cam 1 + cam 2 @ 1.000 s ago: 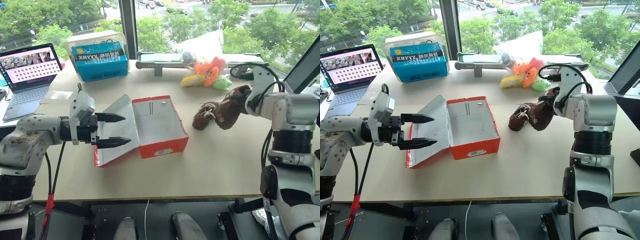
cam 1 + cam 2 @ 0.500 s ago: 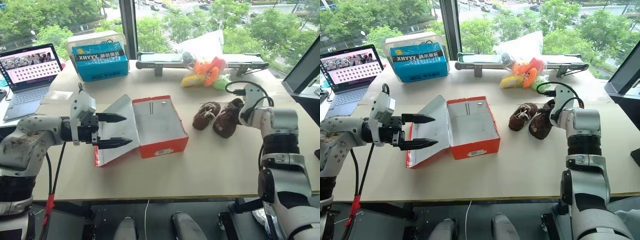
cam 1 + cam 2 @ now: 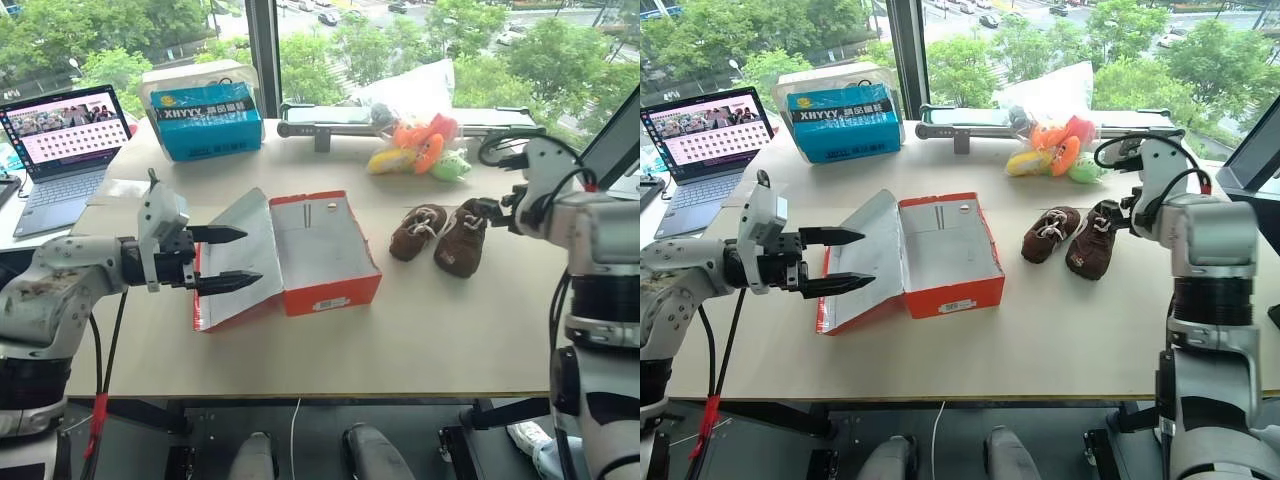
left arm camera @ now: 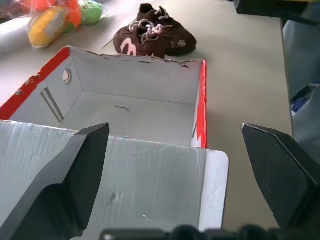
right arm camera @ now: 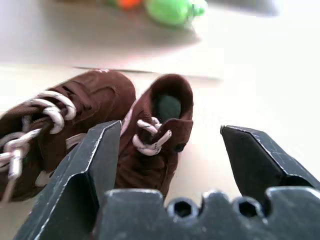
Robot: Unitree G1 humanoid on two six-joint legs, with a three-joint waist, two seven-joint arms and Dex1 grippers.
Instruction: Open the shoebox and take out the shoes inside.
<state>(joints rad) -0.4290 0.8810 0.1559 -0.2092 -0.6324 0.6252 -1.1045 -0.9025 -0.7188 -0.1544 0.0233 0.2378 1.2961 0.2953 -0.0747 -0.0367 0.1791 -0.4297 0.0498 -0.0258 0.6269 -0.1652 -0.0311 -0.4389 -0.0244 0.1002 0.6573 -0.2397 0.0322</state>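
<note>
The shoes (image 3: 1072,236) stand side by side on the table (image 3: 1060,330), to the right of the shoebox (image 3: 945,255) and apart from it, below the plush toys (image 3: 1052,150). Both are out of the box, so the task looks almost complete. They are small, dark brown, suede-like, with light laces; their long axes run nearly parallel, toes pointing opposite ways, the right shoe's toward the near edge, the left shoe's toward the far side. The right gripper is much nearer to them: it hangs just behind the heel of the right shoe, jaws spread wide and holding nothing. The red box lies open and empty, its lid folded out to the left. The left gripper (image 3: 228,259) hovers over that lid, jaws also spread.
</note>
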